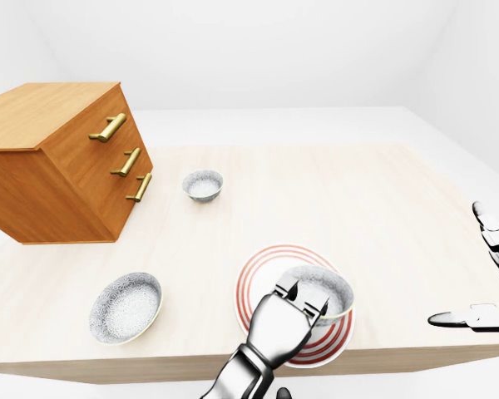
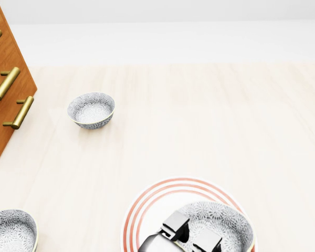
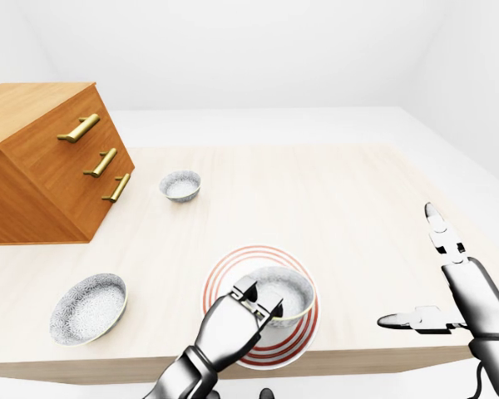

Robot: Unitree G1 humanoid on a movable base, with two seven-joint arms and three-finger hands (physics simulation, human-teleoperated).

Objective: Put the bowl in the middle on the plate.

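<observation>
I've got my left hand [image 1: 281, 326] pinching the bowl [image 1: 331, 289] by its 7 o'clock rim, bowl crowding the plate's [image 1: 251, 287] 3 o'clock edge (right hand [image 3: 470, 295] spread, idle), so a snagged release could tip it off.

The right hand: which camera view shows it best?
The right-eye view: the right hand appears there whole and open, with part of the forearm. The left-eye view cuts it at the picture's right border. The head view does not show it.
</observation>
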